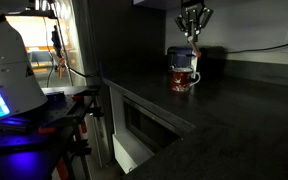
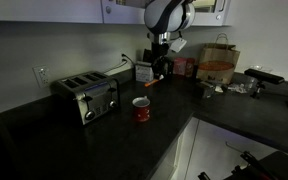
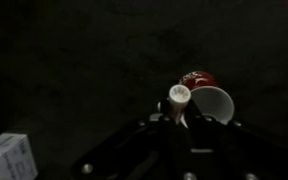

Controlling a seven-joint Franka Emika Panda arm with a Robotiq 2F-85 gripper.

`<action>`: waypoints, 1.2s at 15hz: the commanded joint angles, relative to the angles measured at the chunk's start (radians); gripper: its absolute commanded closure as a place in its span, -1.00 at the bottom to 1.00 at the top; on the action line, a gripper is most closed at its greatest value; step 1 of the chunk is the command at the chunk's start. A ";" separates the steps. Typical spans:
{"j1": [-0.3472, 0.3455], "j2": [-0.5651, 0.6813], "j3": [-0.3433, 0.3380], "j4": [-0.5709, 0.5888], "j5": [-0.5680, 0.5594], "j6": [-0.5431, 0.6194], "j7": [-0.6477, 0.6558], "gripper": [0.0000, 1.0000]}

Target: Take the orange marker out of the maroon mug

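Note:
The maroon mug (image 1: pixel 182 77) stands upright on the dark counter, and also shows in an exterior view (image 2: pixel 141 109). In the wrist view the mug (image 3: pixel 212 100) lies below me, with its pale inside showing. My gripper (image 2: pixel 160 72) hangs well above the mug and is shut on the orange marker (image 2: pixel 152 83), which sticks out slanted below the fingers. In the wrist view the marker's pale end (image 3: pixel 177 97) sits between my fingers (image 3: pixel 179 115). From the other side, the gripper (image 1: pixel 192 33) holds the marker (image 1: pixel 196 47) clear of the mug's rim.
A silver toaster (image 2: pixel 86 96) stands near the mug. A paper bag (image 2: pixel 219 65) and clutter sit farther along the counter. From one side, the toaster is behind the mug. A white box (image 3: pixel 9 155) shows at the wrist view's corner. The counter drops at its front edge (image 1: pixel 149 105).

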 commanded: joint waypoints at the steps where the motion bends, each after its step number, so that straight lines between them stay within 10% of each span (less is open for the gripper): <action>1: -0.001 -0.070 -0.032 -0.116 0.058 0.099 0.059 0.90; 11: -0.016 -0.014 -0.105 -0.357 0.117 0.444 0.226 0.90; 18: -0.001 0.076 -0.131 -0.346 0.029 0.434 0.296 0.90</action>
